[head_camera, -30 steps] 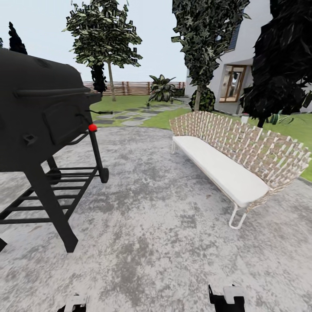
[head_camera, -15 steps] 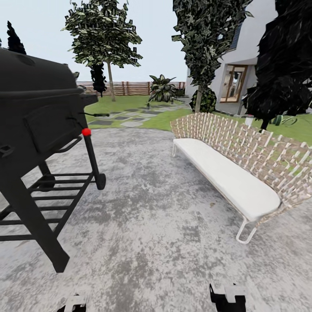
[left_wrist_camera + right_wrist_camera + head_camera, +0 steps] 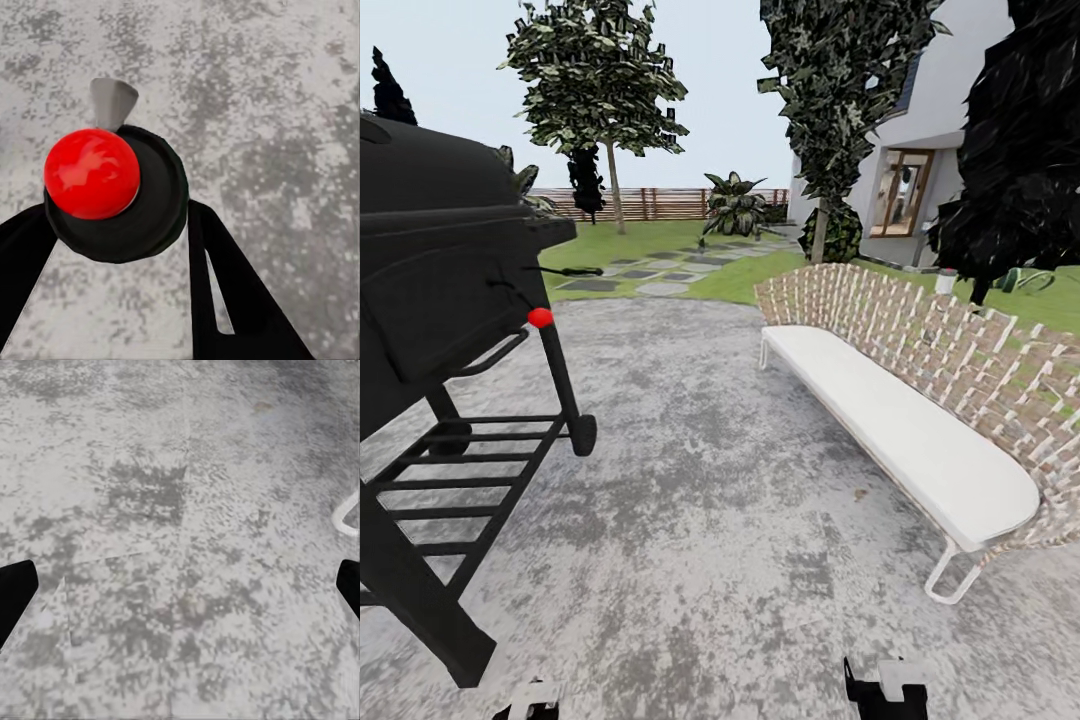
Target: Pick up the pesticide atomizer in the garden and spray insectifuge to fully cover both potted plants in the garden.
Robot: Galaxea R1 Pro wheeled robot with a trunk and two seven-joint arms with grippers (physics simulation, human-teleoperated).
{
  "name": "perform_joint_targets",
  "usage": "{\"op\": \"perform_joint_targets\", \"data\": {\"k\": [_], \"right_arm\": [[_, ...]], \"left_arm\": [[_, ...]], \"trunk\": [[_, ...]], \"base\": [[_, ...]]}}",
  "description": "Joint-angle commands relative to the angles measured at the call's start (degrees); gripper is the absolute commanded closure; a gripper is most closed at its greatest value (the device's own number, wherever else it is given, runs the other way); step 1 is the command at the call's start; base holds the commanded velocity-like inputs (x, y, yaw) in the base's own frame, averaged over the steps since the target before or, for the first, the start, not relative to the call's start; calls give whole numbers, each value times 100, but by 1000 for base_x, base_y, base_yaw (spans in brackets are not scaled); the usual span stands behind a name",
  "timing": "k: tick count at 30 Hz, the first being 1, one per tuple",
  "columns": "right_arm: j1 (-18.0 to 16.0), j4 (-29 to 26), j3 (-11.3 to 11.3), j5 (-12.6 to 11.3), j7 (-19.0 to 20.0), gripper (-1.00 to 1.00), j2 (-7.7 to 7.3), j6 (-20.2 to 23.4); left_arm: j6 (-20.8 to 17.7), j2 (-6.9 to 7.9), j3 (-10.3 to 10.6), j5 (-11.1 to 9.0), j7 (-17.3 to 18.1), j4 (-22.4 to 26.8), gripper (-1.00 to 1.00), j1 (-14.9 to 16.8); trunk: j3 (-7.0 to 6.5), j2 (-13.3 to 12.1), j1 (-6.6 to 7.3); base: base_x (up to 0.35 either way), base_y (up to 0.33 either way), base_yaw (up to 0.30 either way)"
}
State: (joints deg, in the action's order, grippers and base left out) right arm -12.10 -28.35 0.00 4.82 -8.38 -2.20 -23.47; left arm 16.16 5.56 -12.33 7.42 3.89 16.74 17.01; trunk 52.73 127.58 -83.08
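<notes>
Nearer now, garden (image 3: 660, 240) lies beyond grill (image 3: 440, 270), bench (image 3: 900, 400).

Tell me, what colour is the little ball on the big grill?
Red ball, clearest in the head view.

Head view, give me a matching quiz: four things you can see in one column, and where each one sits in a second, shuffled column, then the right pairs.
Things:
1. black grill
2. woven bench
3. stepping stones
4. wooden fence

Places:
A. on the lawn beyond the paving
B. at the far edge of the garden, behind the trees
C. on the paving, at the robot's left
D. on the paving, at the robot's right

Pairs: 1-C, 2-D, 3-A, 4-B
</notes>
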Motion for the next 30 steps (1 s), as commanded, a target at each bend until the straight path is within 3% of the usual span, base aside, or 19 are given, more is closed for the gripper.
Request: {"op": "perform_joint_targets", "data": {"k": [1,8,16,30], "right_arm": [[-3,4,0,52,-36,-100,2,-8],[-3,5,0,53,-35,-100,17,-8],[-3,5,0,54,-33,-100,18,-8],[-3,5,4,54,-33,-100,25,-8]], "left_arm": [[23,-3,-50,59,31,-4,100,4],[21,-3,-50,58,33,-4,100,4],[27,-3,-50,60,40,-4,100,4],[27,-3,-50,61,71,-4,100,4]], "trunk": [[5,2,-2],[5,2,-2],[7,2,-2],[8,2,-2]], "base": [[340,0,0],[340,0,10],[340,0,156],[340,-15,9]]}}
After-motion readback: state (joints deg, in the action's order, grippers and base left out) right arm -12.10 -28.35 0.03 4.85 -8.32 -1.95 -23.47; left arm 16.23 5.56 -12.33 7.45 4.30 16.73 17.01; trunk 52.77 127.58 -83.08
